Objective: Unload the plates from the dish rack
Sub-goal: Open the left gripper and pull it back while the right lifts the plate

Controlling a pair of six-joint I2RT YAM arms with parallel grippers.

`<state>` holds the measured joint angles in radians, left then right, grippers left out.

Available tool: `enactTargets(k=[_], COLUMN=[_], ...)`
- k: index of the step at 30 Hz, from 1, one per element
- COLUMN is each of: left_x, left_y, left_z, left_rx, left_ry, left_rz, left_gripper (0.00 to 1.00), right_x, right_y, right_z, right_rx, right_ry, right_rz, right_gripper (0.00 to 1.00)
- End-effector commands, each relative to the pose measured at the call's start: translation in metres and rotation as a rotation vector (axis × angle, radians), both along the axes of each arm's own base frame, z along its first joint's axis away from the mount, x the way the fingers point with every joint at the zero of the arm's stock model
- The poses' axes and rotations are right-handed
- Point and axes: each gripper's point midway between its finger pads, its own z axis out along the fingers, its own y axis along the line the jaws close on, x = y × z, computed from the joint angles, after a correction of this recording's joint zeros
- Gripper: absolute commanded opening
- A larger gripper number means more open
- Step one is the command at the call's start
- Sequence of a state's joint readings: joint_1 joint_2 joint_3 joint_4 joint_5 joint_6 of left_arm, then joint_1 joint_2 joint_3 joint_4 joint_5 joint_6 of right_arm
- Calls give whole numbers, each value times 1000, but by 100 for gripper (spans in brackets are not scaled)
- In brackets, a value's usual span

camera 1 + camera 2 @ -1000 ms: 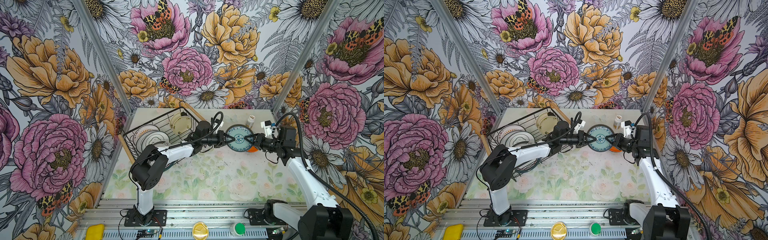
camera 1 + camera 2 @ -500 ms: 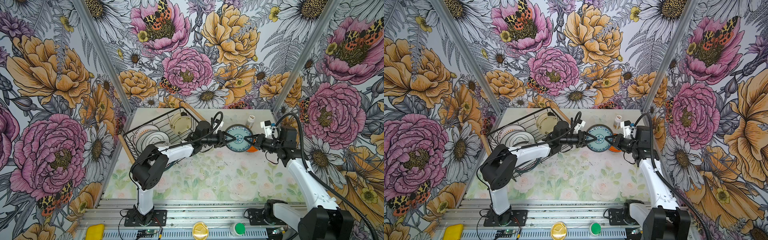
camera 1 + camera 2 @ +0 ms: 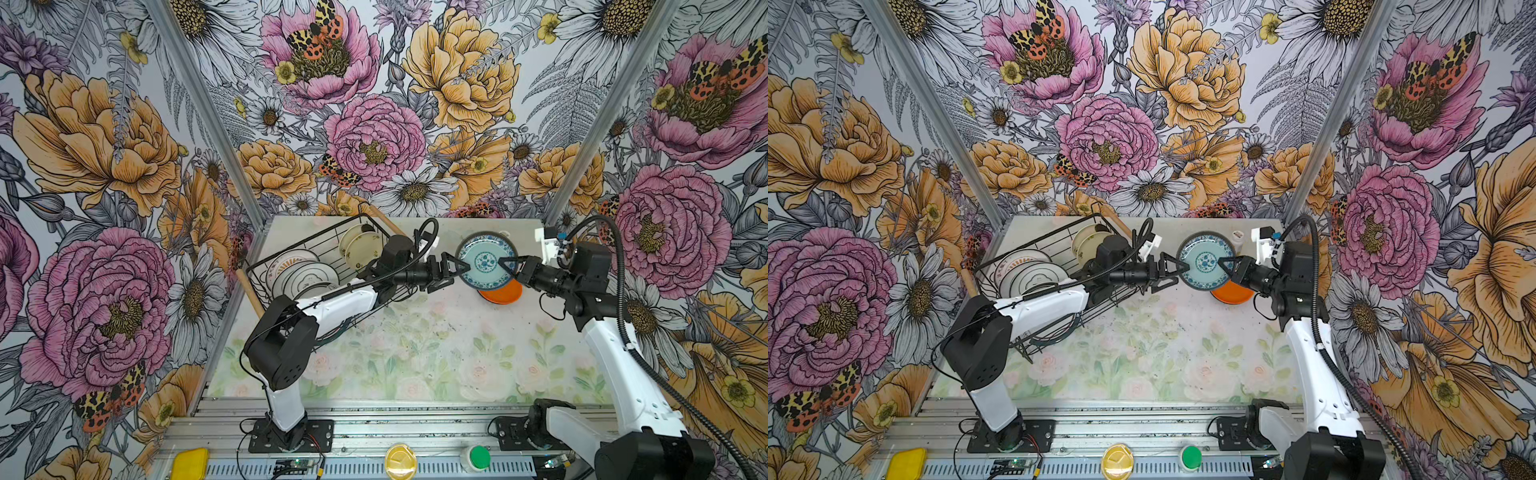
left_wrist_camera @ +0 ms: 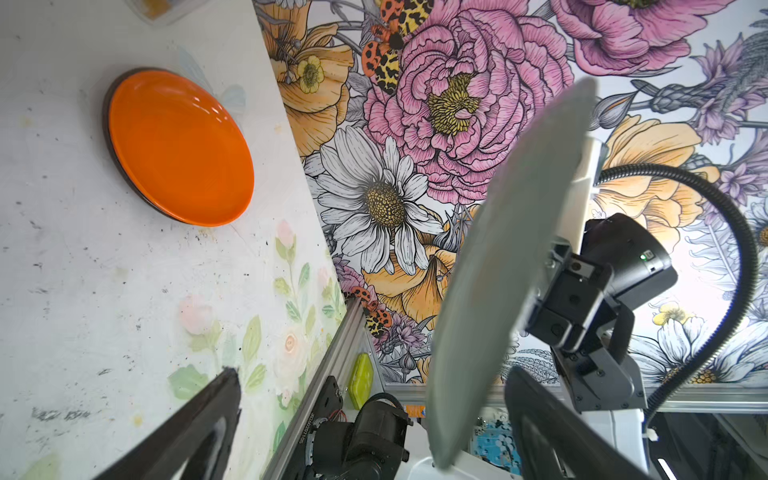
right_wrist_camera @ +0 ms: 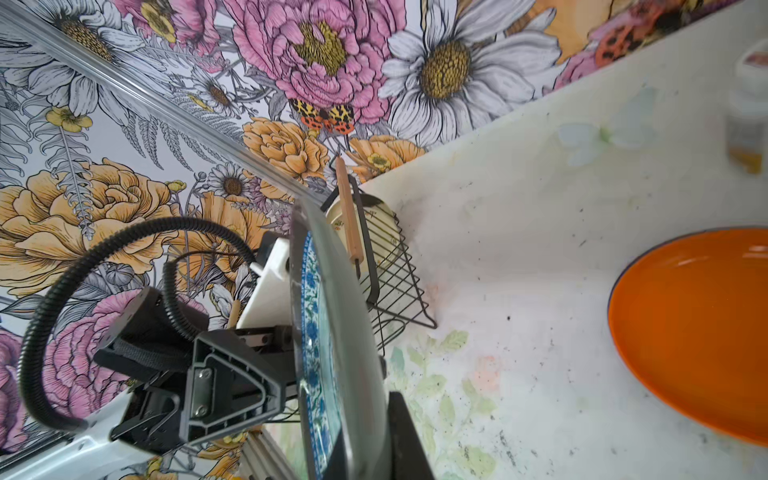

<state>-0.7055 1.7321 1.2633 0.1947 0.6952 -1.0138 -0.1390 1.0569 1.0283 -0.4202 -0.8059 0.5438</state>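
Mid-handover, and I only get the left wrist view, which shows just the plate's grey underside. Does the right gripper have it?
Observer: Yes. In both top views the right gripper is shut on the rim of the blue-patterned plate.
Operator: What's below it?
Observer: From above, the orange plate lies flat on the table, partly hidden by the held one.
Operator: And the dish rack?
Observer: The dish rack holds white plates at one end and cream plates at the other.
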Motion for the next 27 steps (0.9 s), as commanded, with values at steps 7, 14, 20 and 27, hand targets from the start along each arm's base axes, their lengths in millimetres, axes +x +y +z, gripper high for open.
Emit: enactTargets(k=[7, 14, 20, 27], left_x=[-1, 16, 32, 50], left_y=[89, 180, 244, 279], left_z=[67, 72, 60, 61], left_rx=[222, 368, 525, 643], left_ry=[-309, -378, -327, -346], left_rz=[236, 538, 803, 1014], left_gripper=[99, 99, 99, 99], right_x=[32, 38, 16, -8], right_y=[-56, -113, -164, -202], right_z=[132, 169, 142, 43], right_rx=[-421, -617, -609, -547], right_ry=[-463, -606, -561, -295], right_rz=[-283, -622, -940, -1175], right_gripper=[0, 0, 0, 0])
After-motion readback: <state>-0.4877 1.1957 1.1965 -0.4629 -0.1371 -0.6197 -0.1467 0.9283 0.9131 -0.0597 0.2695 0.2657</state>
